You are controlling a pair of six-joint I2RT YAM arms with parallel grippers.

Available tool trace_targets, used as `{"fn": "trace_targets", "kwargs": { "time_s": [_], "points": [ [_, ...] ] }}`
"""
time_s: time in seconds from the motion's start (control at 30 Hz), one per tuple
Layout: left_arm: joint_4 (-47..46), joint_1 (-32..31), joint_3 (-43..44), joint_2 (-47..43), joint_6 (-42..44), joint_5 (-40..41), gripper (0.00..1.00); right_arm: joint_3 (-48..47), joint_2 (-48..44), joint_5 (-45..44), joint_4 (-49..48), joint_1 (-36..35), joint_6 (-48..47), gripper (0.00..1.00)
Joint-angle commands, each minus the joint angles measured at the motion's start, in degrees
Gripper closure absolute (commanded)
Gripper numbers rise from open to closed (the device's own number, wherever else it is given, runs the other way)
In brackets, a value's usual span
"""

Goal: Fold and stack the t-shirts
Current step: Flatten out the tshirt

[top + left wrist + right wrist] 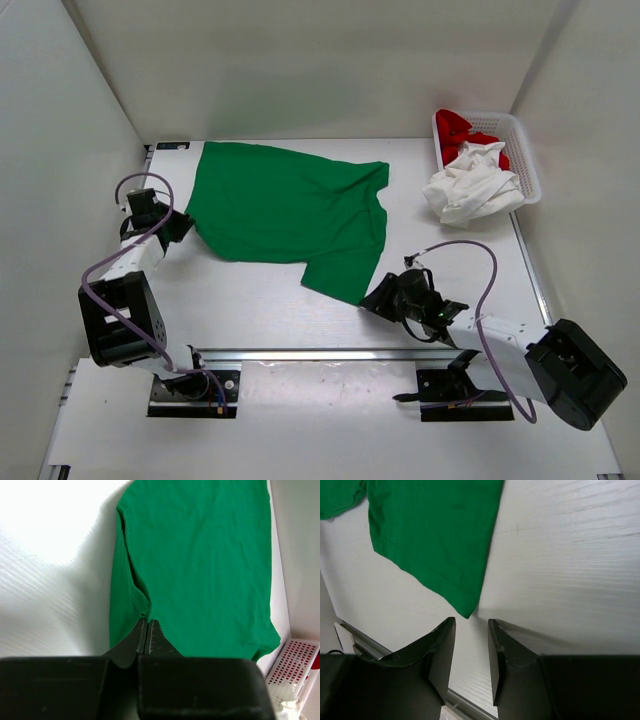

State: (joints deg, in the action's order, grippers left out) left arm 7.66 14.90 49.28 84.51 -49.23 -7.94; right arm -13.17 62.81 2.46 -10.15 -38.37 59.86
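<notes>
Spreading the green shirt [285, 205] seems the step: left end effector [146, 632] clamps its edge; right end effector [471, 645], jaws apart, should take the near corner [464, 609].

You have one high rear view looking down over the whole table [250, 310], and two close, low wrist views facing forward; all three share the green t-shirt [290, 210].

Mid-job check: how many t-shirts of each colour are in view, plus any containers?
green t-shirt: 1
white t-shirt: 1
red t-shirt: 1
white mesh basket: 1
Total: 4
</notes>
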Motion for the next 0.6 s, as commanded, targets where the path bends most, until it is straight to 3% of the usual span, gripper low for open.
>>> {"fn": "trace_targets", "kwargs": {
  "time_s": [0.0, 0.33, 0.57],
  "points": [
    [-0.9, -0.3, 0.7, -3.3, 0.7, 0.1, 1.0, 1.6, 1.9, -1.1, -1.3, -2.7, 3.0, 0.7],
    [-2.2, -1.1, -0.1, -4.2, 0.1, -0.3, 1.0, 4.6, 4.6, 2.6, -8.0, 3.3, 5.1, 0.73],
    [-2.3, -0.4, 0.1, -3.9, -0.2, -0.9, 1.0, 3.0, 7.4, 4.4, -9.5, 2.0, 5.8, 0.73]
  ]
}}
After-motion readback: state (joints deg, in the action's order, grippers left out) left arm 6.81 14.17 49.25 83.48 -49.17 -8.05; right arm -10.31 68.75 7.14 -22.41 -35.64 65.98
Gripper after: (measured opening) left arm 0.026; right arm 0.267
